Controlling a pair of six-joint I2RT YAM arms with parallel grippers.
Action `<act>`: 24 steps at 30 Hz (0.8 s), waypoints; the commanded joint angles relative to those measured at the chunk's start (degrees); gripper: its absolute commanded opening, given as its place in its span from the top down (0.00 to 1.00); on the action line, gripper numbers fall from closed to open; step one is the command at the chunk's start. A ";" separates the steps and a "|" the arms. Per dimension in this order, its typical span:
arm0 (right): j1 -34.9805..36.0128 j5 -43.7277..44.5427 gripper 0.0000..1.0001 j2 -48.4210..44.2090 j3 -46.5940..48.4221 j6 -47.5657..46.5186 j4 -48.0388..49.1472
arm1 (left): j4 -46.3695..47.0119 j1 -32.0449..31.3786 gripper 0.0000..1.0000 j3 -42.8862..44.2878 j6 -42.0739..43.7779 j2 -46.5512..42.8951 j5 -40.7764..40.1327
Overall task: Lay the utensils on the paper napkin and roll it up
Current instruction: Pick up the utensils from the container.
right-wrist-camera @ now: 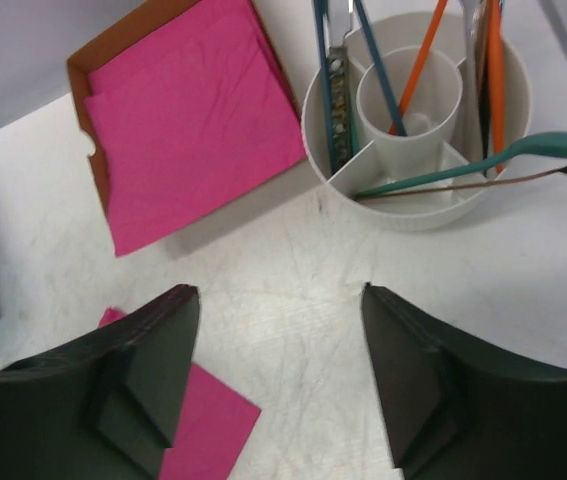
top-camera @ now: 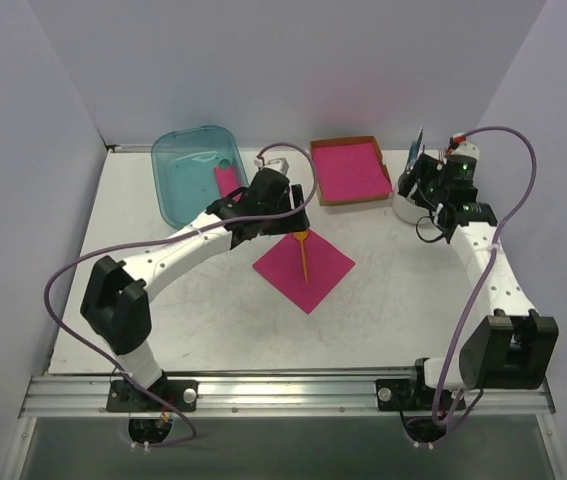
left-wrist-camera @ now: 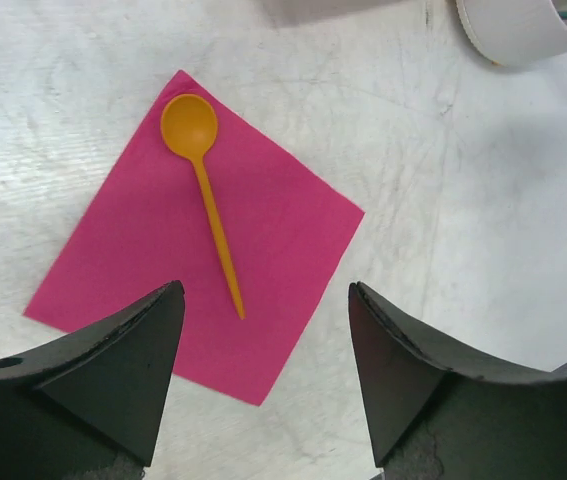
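Your left jaws are spread wide with nothing between them. They hang over the worktop (left-wrist-camera: 463,250) at the edge of the paper napkin (left-wrist-camera: 283,260). The napkin lies flat and unrolled in the middle of the worktop, a diamond in the top view. The orange spoon (left-wrist-camera: 203,200) rests wholly on it. Its round bowl sits just inside one corner, and its handle runs straight across toward the middle of the sheet.

Your right jaws are spread too and hold nothing. They hover at the far right over bare worktop, just short of the white holder (right-wrist-camera: 413,215). Teal-handled cutlery (right-wrist-camera: 483,165) and orange handles lean in the holder's compartments. Just beside the holder lies the cardboard tray (right-wrist-camera: 81,90) with its stack of pink sheets (right-wrist-camera: 193,110). One corner of the napkin shows at the lower left of the right wrist view. Well apart, at the far left, stands the teal bin (top-camera: 178,185).
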 commanded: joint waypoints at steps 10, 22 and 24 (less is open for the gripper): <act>-0.76 15.88 0.18 16.11 16.36 -7.00 4.40 | 13.33 0.99 0.12 -24.42 14.66 -17.36 2.08; -0.94 22.30 0.18 31.76 27.97 -8.05 3.70 | 23.18 1.17 0.06 -37.02 18.71 -27.30 -0.73; -0.85 23.97 0.16 32.56 28.50 -7.70 3.35 | 24.24 1.26 0.06 -38.08 19.06 -27.13 -0.73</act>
